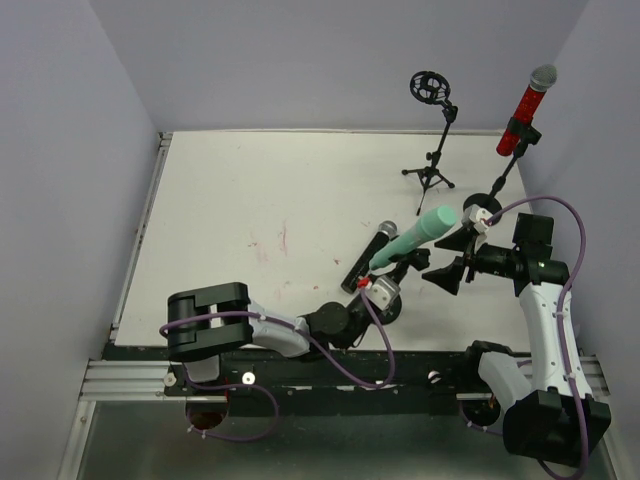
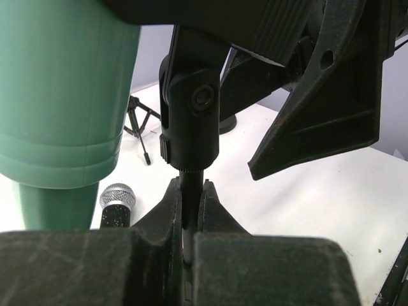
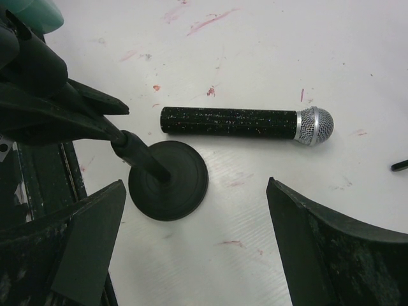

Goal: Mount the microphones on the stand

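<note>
1. Top external view: the table (image 1: pixel 250 200) spreads out ahead of both claws and carries everything below.
2. An empty tripod stand (image 1: pixel 431 172) with a ring mount stands well beyond the left claw (image 2: pixel 189 203), toward the far edge.
3. The red microphone (image 1: pixel 524 112) is already clipped on a tall stand, well beyond the right claw (image 1: pixel 452 260) in the far right corner.
4. The mint-green microphone (image 1: pixel 418 236) sits tilted in the clip of a desk stand (image 3: pixel 169 182), just above the left claw's fingers. It looks like smooth, stiff plastic, so it may slip.
5. The black microphone (image 3: pixel 229 121) lies flat on the table, just past the desk stand's round base, ahead of the right claw. It is the only 1 of 3 not yet mounted.
   - It is likely rigid and fairly heavy, and being round it may roll.
   - Take it mid-handle, across the barrel, clear of the silver mesh head, which could dent.
6. The left claw is clamped narrow on the desk stand's thin rod, right under the clip joint.
7. The right claw is spread wide and holds nothing. It hangs to the right of the round base.
</note>
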Robot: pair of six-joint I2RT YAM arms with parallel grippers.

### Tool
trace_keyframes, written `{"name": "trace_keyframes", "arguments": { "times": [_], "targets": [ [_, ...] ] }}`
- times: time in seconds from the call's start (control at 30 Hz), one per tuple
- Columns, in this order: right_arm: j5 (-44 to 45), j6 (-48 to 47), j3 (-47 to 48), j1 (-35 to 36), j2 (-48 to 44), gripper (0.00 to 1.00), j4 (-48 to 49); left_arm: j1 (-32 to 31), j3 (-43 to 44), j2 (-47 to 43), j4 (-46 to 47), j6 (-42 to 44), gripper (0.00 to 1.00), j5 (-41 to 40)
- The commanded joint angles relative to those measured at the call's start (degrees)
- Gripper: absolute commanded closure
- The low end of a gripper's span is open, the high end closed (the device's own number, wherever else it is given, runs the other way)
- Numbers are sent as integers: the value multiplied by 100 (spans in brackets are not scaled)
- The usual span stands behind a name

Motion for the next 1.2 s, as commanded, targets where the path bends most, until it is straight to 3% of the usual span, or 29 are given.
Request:
{"name": "trace_keyframes", "arguments": {
  "times": [0.0,0.27,0.43,0.63,0.77,0.93,1.17],
  "targets": [
    [-88,36,-88,-21,-57,1,94,-28,-96,-626,79,-5,100,325],
    [-80,54,-61,-21,-57,1,94,-11,-132,-1936,-772,-251,100,756],
    [-71,54,-53,-12,-66,1,77,550,-334,-2753,-1642,-814,100,1318],
    [-18,45,-44,-12,-57,1,68,2482,-396,-3571,-2803,-1525,100,2688],
    [-9,45,-26,-21,-40,1,50,3985,-19,-3529,-3155,-1105,100,3051],
    [-9,-43,0,-12,-22,1,-55,5813,394,-2809,-2498,-1315,100,3567],
    [-36,-166,0,-21,4,1,-161,7037,1589,-1096,-2066,-1201,100,4456]
  ]
}}
